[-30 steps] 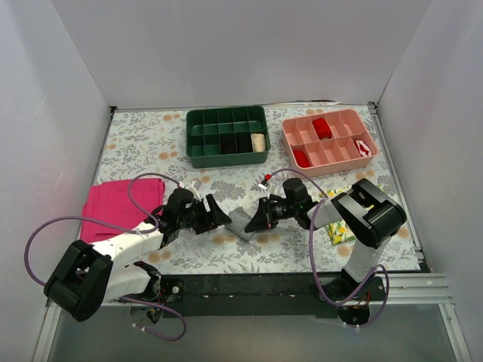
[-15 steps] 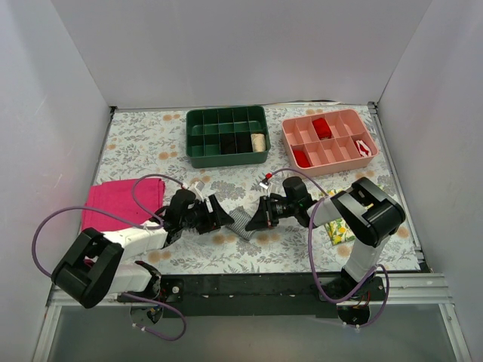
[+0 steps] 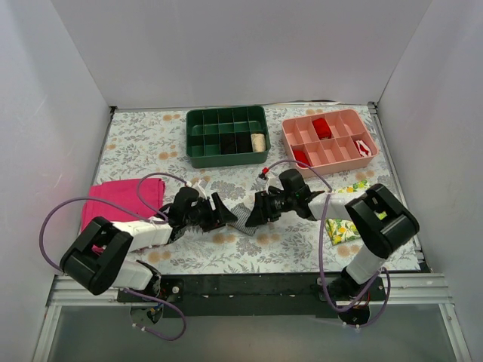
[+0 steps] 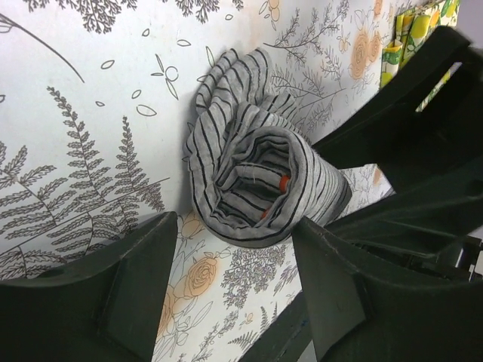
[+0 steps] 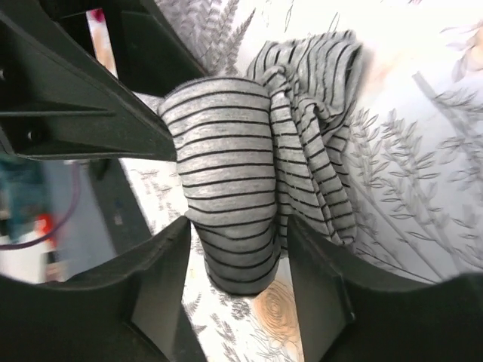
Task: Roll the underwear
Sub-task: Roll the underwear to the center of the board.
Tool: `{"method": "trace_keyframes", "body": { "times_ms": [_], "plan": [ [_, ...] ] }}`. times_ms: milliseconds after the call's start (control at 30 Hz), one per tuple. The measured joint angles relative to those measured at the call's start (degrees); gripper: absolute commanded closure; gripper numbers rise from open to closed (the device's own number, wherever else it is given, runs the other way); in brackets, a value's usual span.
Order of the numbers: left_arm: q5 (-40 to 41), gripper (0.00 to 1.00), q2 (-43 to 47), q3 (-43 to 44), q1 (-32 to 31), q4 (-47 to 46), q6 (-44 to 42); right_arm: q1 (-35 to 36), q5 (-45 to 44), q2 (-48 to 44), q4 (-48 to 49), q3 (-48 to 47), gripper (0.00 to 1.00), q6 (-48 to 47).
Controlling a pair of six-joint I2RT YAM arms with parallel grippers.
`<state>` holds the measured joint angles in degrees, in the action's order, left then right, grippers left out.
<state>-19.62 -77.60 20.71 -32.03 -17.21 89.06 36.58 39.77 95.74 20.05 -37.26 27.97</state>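
Observation:
The underwear is a grey-and-black striped roll lying on the floral table at the middle. My left gripper is open at its left end. In the left wrist view the roll's spiral end, with orange trim inside, lies just beyond my gripper, and neither finger touches it. My right gripper is open at the right end. In the right wrist view the roll lies between the fingers of this gripper, with a looser striped flap to its right. The other arm's black fingers show behind it.
A green divided tray and a pink divided tray with rolled items stand at the back. A magenta cloth lies at the left. A lemon-print cloth lies at the right, under the right arm, and shows in the left wrist view.
The right gripper has opened beside the roll; the left one has barely moved. The right arm's elbow has dropped lower. The roll has stayed in place.

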Motion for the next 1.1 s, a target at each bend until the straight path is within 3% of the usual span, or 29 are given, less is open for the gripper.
{"method": "trace_keyframes", "body": {
  "times_ms": [67,133,433,667,900,1100],
  "plan": [
    [-0.2,0.38,-0.5,0.1,0.0,-0.5,0.2,0.4,-3.8,-3.4,-4.4,-1.1,0.35,-3.1],
    [-0.3,0.38,-0.9,0.1,-0.1,-1.0,0.3,0.9,-8.3,-7.3,-8.6,-2.1,0.14,-6.1],
    [-0.9,0.39,-3.2,2.1,-0.3,-1.0,0.3,5.3,-24.8,-16.2,-20.9,-6.4,0.14,-16.8],
    [-1.3,0.39,-4.8,3.8,-0.4,-0.1,0.3,16.0,-32.8,-15.5,-24.7,-9.3,0.23,-22.8],
    [-1.2,0.39,-4.8,4.3,-0.4,0.9,0.3,17.9,-36.1,-11.0,-26.3,-10.8,0.46,-25.0],
    [-1.1,0.39,-4.8,4.9,-0.5,2.0,-0.1,17.9,-36.6,-10.0,-26.2,-10.8,0.46,-25.3]
  ]
}}
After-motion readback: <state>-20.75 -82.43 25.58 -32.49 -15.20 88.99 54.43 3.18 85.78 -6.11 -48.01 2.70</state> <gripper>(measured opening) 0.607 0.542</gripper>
